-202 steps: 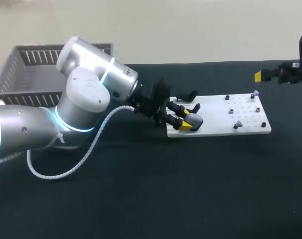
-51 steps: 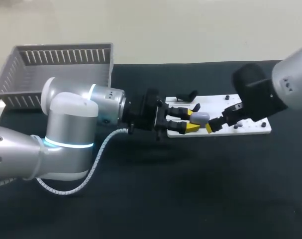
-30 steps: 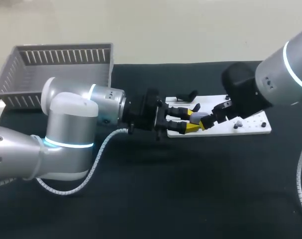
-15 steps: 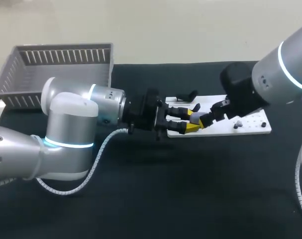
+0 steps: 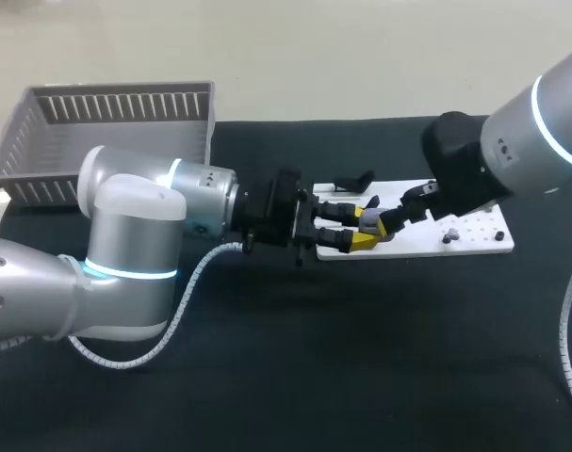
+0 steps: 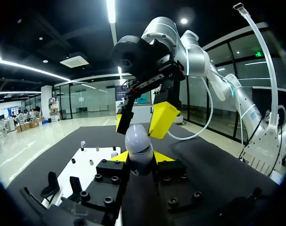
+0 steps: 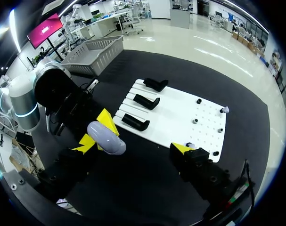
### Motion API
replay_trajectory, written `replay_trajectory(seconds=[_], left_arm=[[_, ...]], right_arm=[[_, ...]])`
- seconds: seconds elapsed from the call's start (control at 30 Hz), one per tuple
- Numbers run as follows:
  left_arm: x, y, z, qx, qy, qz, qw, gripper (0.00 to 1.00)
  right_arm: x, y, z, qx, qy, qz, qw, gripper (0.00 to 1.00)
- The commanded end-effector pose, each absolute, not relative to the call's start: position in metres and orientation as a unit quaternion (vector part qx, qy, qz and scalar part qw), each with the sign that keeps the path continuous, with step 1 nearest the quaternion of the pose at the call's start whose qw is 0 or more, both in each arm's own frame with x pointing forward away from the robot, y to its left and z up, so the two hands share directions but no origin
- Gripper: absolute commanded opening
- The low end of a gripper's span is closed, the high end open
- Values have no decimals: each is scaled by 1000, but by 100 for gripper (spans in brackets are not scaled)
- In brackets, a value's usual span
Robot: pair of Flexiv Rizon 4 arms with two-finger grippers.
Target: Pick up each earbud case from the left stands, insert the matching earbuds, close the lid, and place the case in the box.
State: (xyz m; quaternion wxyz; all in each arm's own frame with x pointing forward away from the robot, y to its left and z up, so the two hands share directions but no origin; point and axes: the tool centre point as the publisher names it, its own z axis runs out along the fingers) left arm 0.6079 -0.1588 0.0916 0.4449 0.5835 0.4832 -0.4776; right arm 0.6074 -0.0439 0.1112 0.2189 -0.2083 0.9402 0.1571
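Observation:
A grey earbud case (image 5: 370,217) is held above the left end of the white board (image 5: 474,247), its lid partly raised, with my left gripper (image 5: 363,223) shut on it. In the left wrist view the case (image 6: 138,146) stands upright between the yellow tips of my left gripper (image 6: 141,157). My right gripper (image 5: 390,217) comes in from the right. It is open, and its yellow fingers (image 6: 163,119) straddle the top of the case. In the right wrist view the case (image 7: 107,138) lies close to one finger of my right gripper (image 7: 134,144).
Black stands (image 7: 146,101) sit at the board's left end, one (image 5: 355,179) just behind the grippers. Small earbuds on pegs (image 5: 450,234) stand at its right end. A grey slatted basket (image 5: 106,132) is at the table's back left.
My right gripper has moved left and toward the front, closing in on the case until its open fingers straddle it. The left arm and the case have moved up and a little sideways.

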Motion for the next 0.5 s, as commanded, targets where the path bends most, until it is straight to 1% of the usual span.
replay_trajectory(seconds=[0.03,0.33,0.5], left_arm=[[606,-159,91,583,481,-478,447,0],[606,-159,91,583,481,-478,447,0],[606,-159,91,583,481,-478,447,0]], right_arm=[[605,-48,114,-200,938,150,240,100],[608,-70,135,-189,934,94,287,100],[613,-89,142,-182,937,14,299,100]])
